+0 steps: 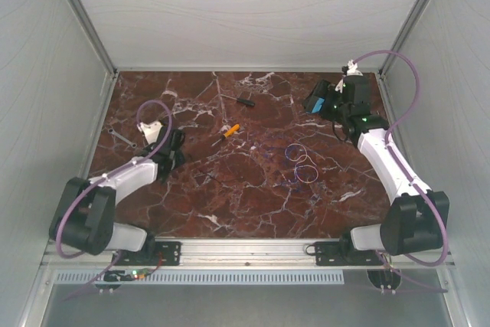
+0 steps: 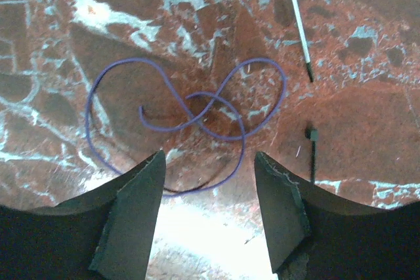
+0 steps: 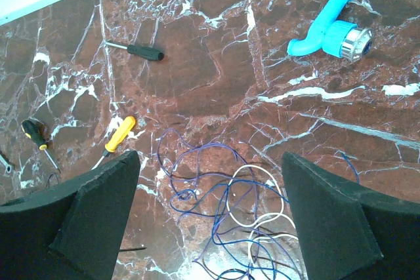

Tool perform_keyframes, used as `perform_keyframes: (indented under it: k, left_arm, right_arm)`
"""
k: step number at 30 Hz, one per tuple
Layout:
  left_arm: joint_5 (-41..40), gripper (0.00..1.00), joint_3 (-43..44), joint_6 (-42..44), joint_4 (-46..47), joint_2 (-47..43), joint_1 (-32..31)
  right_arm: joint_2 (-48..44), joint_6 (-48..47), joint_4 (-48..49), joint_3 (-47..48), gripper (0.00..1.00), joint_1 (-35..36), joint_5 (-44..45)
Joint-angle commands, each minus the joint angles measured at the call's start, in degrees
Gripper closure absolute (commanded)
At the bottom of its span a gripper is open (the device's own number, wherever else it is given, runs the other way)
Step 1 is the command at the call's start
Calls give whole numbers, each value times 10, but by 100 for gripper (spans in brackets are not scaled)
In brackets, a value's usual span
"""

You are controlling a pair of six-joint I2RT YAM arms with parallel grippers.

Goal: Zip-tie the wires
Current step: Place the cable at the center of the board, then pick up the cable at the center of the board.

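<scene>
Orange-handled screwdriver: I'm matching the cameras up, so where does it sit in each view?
Top external: orange-handled screwdriver mid-table, up-left of the wires.
Left wrist: not in it.
Right wrist: left of centre, up-left of the wires.
Shared landmark: the black-handled screwdriver, lying above it in both pictures.

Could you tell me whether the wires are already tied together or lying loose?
Loose: the wires sprawl in separate open loops, and no tie shows around them.
</scene>
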Motion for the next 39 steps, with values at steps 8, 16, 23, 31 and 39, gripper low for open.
perform_keyframes:
  k: [8,16,23,31,39]
  left_arm:
    - [49,53,64,30,37,79,11]
    - [61,57,79,29,35,120,11]
    - [77,100,80,35,39,128,11]
    - [108,100,63,43,29,62,9]
    - [101,100,87,44,-40,-81,-9]
  right_arm:
    - [-7,9,33,-10,13,4,-16]
    - [-3,10,35,-11,13,5,-21]
    - [-3,10,36,-12,13,4,-21]
    - [2,10,39,-14,13,5,-22]
    - [-11,7,70,-29,13,6,-50]
